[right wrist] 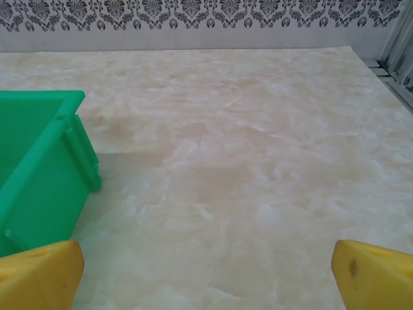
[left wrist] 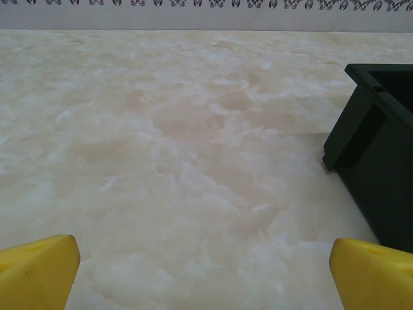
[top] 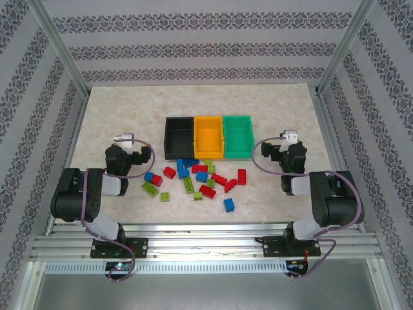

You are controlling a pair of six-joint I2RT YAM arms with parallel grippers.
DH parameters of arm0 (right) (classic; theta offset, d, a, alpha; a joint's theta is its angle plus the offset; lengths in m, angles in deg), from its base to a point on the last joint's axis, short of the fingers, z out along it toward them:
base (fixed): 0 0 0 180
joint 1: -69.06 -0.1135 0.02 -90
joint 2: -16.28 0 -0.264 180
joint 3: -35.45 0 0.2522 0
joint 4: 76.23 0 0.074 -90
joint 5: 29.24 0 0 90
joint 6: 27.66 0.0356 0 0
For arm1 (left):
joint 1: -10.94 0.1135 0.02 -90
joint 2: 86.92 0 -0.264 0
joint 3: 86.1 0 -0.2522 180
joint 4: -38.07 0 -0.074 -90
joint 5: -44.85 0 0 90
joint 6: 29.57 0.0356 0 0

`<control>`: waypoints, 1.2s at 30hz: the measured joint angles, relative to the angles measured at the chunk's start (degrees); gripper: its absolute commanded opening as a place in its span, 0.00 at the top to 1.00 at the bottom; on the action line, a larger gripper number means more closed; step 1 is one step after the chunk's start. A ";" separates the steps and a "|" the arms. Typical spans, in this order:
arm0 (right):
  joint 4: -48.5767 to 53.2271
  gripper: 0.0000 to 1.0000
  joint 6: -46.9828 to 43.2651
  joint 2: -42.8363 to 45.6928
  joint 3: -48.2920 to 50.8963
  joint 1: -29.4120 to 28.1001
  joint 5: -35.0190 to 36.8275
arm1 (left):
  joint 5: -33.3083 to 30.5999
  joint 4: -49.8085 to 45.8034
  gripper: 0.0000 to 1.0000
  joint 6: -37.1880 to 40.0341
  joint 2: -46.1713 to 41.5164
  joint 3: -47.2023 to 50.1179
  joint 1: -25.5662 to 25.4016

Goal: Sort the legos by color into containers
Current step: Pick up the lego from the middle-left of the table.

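At counter (top: 116,110) centre: three containers side by side in a row, the black container (top: 179,135) at left, the orange-yellow container (top: 208,135) in the middle, the green container (top: 236,134) at right. Legos (top: 202,176) in red, blue and lime lie scattered loose on the counter just in front of the row. Left end effector (left wrist: 205,274): spread wide over bare counter, left of the black container. Right end effector (right wrist: 206,278): spread wide over bare counter, right of the green container.

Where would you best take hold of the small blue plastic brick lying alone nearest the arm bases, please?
Pinch the small blue plastic brick across its two opposite side walls, coming straight down from above. It lies flat on the marbled table, clear of the other bricks, so fingers should fit either side.
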 measured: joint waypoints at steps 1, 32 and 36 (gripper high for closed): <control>0.00 0.02 0.00 0.00 0.00 0.00 0.00 | 0.00 0.00 0.01 0.00 0.00 0.00 0.00; 25.35 0.01 19.52 32.98 -0.37 -2.54 -0.24 | 0.13 -31.41 0.01 -17.31 -30.14 -4.42 0.02; 27.80 0.02 24.85 25.90 -5.42 -5.20 -5.97 | 7.67 -46.64 0.00 -22.97 -29.64 -11.13 0.00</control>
